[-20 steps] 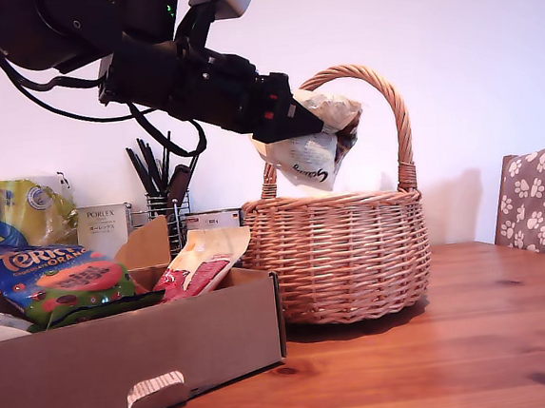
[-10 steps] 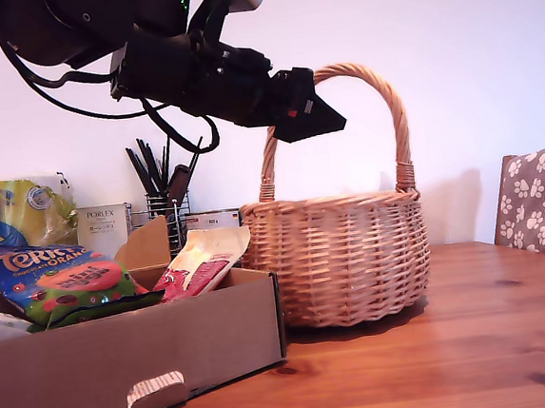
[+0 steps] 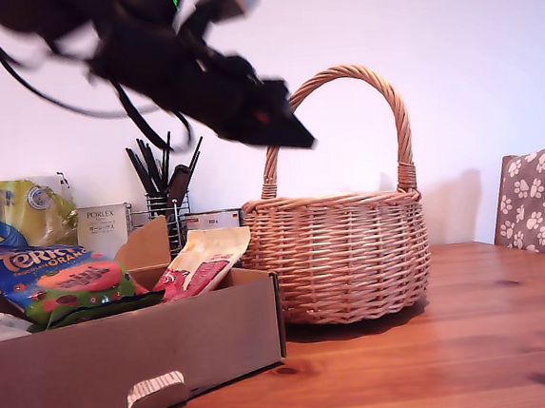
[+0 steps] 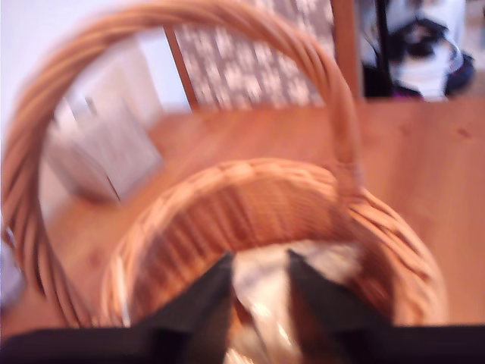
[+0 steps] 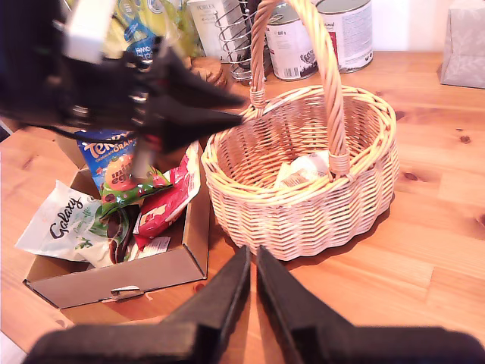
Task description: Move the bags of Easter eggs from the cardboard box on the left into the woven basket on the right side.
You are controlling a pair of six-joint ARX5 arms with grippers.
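My first pincer [image 4: 258, 277] hangs above the basket [image 3: 339, 255], at the exterior view's upper left of its handle; its jaws stand a little apart and hold nothing, released, with a pale bag [image 4: 265, 299] lying on the basket floor under the gap. That white bag [image 5: 301, 168] also shows in the second wrist view, inside the basket near the handle's foot. My second pincer [image 5: 252, 262] hovers high over the desk [image 5: 432, 227], in front of the basket and touching nothing; its jaws are nearly closed with only a thin slit between them, empty. The box [image 3: 125, 370] sits just beside the basket at the exterior view's left, holding a blue bag [image 3: 64, 278], a cream-red bag [image 3: 201, 260] and a Galaxy bag [image 5: 68, 224].
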